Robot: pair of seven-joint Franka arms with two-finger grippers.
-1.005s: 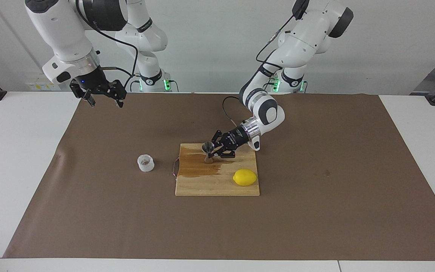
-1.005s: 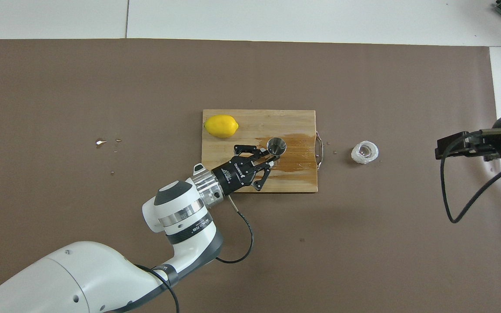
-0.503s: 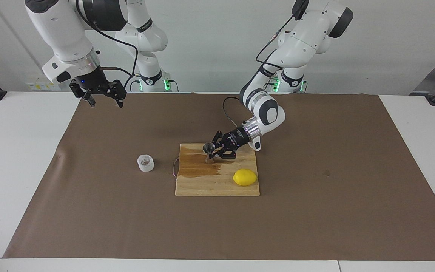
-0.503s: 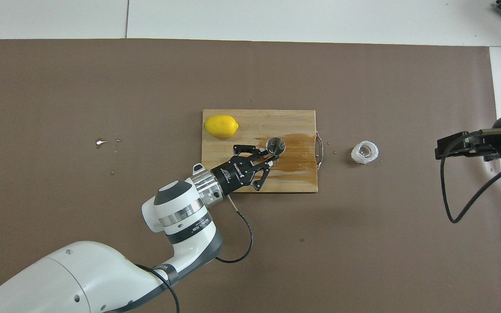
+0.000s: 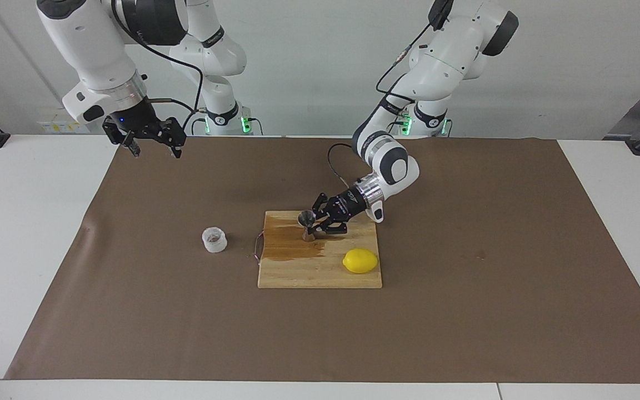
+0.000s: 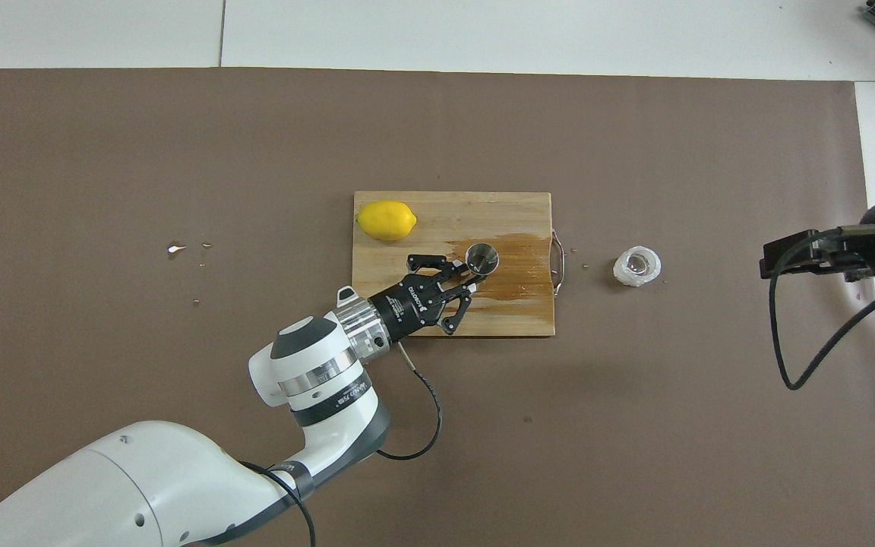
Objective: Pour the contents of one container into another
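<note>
From the facing view, the left claw [image 5: 313, 222] sits low over the wooden cutting board [image 5: 320, 275] in the middle of the tabletop [image 5: 31, 233], its fingers narrowed onto the waist of the jigger [image 5: 306, 224], a shiny steel hourglass of two cones that stands upright on the board. A dark wet stain [image 5: 289, 244] spreads over the board around it, toward the right arm's end. The cup [image 5: 214, 240], squat, ribbed and translucent white, stands apart on the brown paper cover [image 5: 492, 278], toward the right arm's end of the tabletop. The right claw [image 5: 145, 136] waits in the air over the cover near the middle of its edge at the right arm's end, fingers spread wide, holding nothing. A smooth yellow lemon [image 5: 360, 260] lies on the board's corner.

From overhead, the jigger's [image 6: 481, 257] round mouth faces up, the left claw [image 6: 462, 282] pinching it from the robots' side. The cup [image 6: 637, 266] sits open-mouthed beside the board's metal handle [image 6: 557, 262]. Only part of the right claw [image 6: 787, 257] shows.

Judging by this, no pour is in hand: the cup is unheld, and lifting and tipping it over the jigger remains.
</note>
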